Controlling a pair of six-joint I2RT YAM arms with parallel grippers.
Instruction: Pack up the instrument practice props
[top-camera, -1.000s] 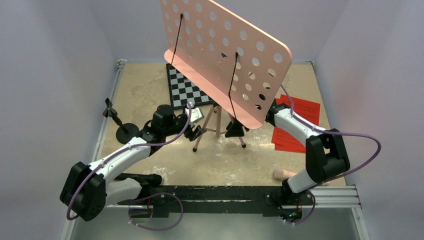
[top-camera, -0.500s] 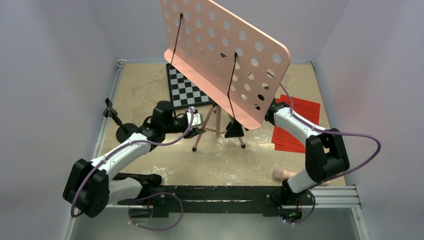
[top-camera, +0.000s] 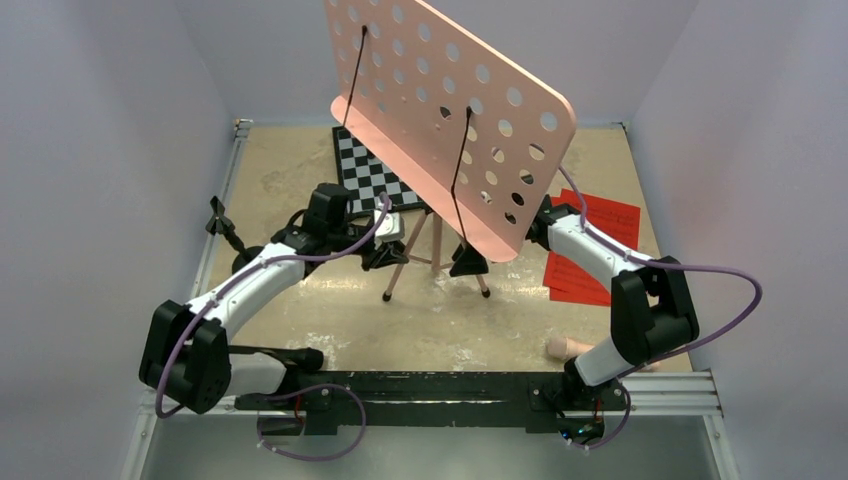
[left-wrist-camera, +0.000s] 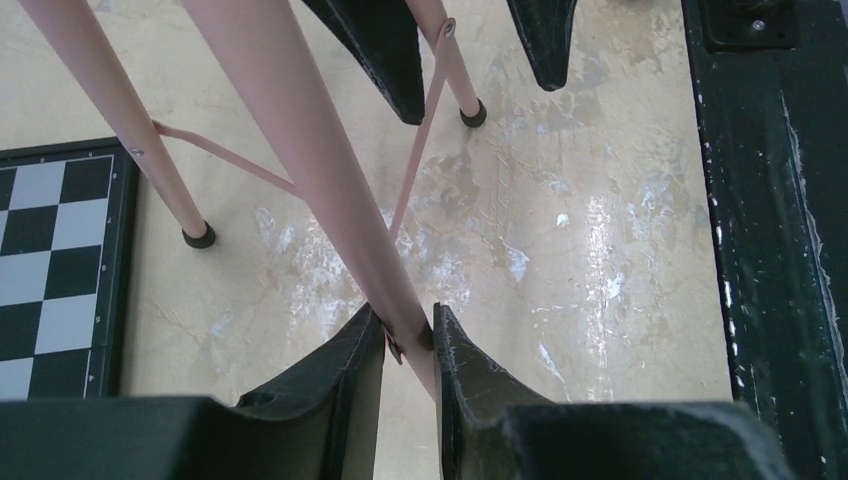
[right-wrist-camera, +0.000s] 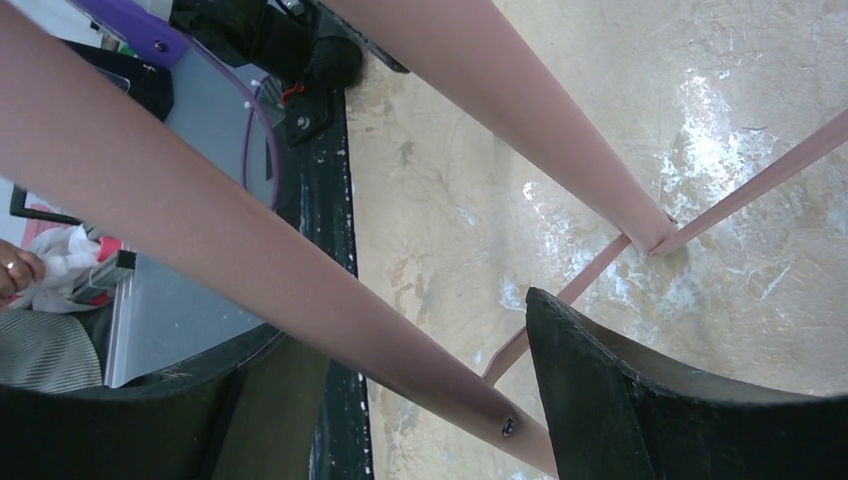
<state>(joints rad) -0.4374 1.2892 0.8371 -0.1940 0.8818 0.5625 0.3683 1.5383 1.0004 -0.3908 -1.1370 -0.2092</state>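
We are finding the pink music stand (top-camera: 450, 110) standing upright mid-table on its tripod, just in front of the chessboard (top-camera: 365, 180). The left gripper (left-wrist-camera: 405, 340) is pinching one tripod leg (left-wrist-camera: 300, 150) partway up, both fingers pressing against it. The right gripper (right-wrist-camera: 415, 320) is straddling a second tripod leg with its jaws spread. The red sheets (top-camera: 600, 245) are lying at the table's right side, and the peach tube (top-camera: 560, 347) is lying near the right arm's base.

A worn beige tabletop (top-camera: 440, 320) carries a black-and-white chessboard (top-camera: 372, 185) at the back, with a pink music stand (top-camera: 440, 110) on tripod feet just in front of it. Red printed sheets (top-camera: 595, 245) lie at right, a peach tube (top-camera: 560, 347) at front right, and a black round-base peg stand (top-camera: 238, 250) at left.
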